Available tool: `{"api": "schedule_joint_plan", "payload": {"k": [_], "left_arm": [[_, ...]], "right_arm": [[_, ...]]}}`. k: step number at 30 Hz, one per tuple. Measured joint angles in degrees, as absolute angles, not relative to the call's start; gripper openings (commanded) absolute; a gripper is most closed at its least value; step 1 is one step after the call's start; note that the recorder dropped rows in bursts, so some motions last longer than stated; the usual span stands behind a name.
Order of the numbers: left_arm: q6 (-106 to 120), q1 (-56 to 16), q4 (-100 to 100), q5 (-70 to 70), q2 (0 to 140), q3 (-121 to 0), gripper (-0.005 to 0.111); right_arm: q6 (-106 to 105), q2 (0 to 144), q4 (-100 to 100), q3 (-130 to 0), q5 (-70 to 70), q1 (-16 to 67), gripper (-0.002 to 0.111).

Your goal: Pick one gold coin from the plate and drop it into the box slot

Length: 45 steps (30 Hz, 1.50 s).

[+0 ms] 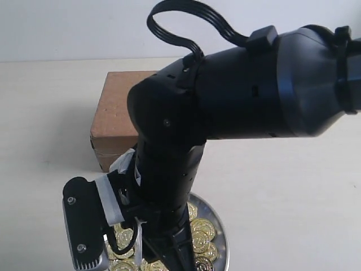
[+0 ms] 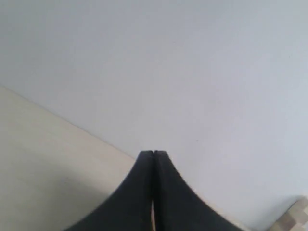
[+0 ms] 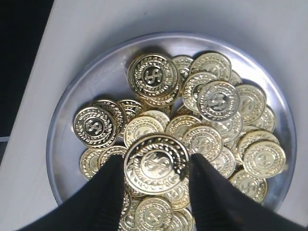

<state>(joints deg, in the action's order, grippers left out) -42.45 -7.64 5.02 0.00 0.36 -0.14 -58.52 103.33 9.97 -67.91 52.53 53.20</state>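
The round silver plate (image 3: 72,120) holds a heap of several gold coins (image 3: 219,101). My right gripper (image 3: 156,162) hangs just above the heap, shut on one gold coin (image 3: 155,166), which is pinched edge to edge between the two black fingers (image 3: 111,183). In the exterior view the plate's rim (image 1: 219,234) and some coins (image 1: 203,231) show under the right arm, with the brown cardboard box (image 1: 115,113) just behind. The slot is hidden by the arm. My left gripper (image 2: 153,154) is shut on nothing, over bare table and wall.
The right arm (image 1: 237,90) fills most of the exterior view, and its wrist camera (image 1: 84,226) sits at the lower left. A pale table top (image 1: 293,186) lies around the box and plate. A dark area (image 3: 21,57) lies beyond the table's edge in the right wrist view.
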Motion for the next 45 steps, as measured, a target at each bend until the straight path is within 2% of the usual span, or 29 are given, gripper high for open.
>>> {"api": "schedule_joint_plan", "payload": {"k": [8, 19, 23, 26, 30, 32, 33, 38, 45], "left_arm": [[-49.4, -8.8, -0.4, 13.8, 3.3, 0.0, 0.0], [-18.2, -20.3, -41.9, 18.0, 13.1, 0.1, 0.0], [-11.7, -21.0, -54.2, 20.6, 14.0, 0.1, 0.0], [-9.6, -21.0, -58.0, 16.9, 14.0, -0.1, 0.0], [-2.9, -21.0, -59.0, 22.2, 15.3, -4.4, 0.001], [-1.3, -21.0, -59.6, 24.4, 17.3, -5.8, 0.01], [0.0, -21.0, -60.5, 25.5, 18.3, -6.2, 0.019], [9.7, -21.0, -66.9, 29.0, 24.2, -7.5, 0.041], [22.5, -21.0, -77.4, 31.1, 32.8, -9.8, 0.044]], "right_arm": [[-58.4, 101.9, 8.9, -67.9, 49.7, 53.2, 0.029], [-58.3, 97.1, 8.9, -67.9, 44.1, 53.3, 0.029], [-58.3, 94.2, 8.9, -67.9, 42.3, 53.3, 0.029], [-58.1, 93.3, 9.3, -67.9, 42.2, 53.3, 0.029], [-57.1, 93.3, 9.3, -67.9, 42.3, 53.3, 0.029], [-56.7, 93.3, 9.3, -67.9, 42.3, 53.3, 0.029], [-56.6, 93.1, 9.3, -67.9, 42.3, 53.3, 0.029], [-56.4, 92.1, 9.3, -67.9, 42.4, 53.3, 0.029], [-56.4, 90.8, 9.3, -67.9, 42.1, 53.3, 0.029]]}}
